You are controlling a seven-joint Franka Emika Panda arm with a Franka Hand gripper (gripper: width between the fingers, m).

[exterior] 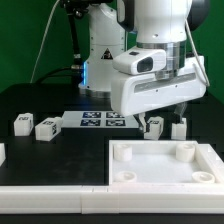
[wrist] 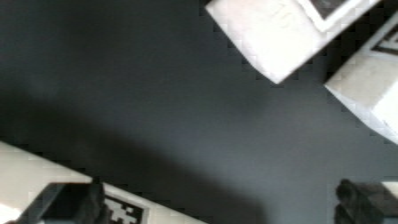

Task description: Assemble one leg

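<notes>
Four small white legs with black-and-white tags stand on the black table in the exterior view: two at the left (exterior: 22, 122) (exterior: 45, 127) and two side by side (exterior: 152, 125) (exterior: 179, 128) just under my hand. My gripper (exterior: 165, 113) hovers low over that pair. In the wrist view the gripper (wrist: 214, 205) is open and empty, with dark fingers (wrist: 63, 200) far apart and bare black table between them. A tagged leg (wrist: 276, 40) and part of another (wrist: 370, 95) lie beyond the fingers.
The large white tray-like piece (exterior: 120, 175) with round corner sockets lies at the front. The marker board (exterior: 103, 120) lies behind the legs. A tagged edge of the large white tray-like piece is beside one finger. A white rail (exterior: 50, 200) runs along the front.
</notes>
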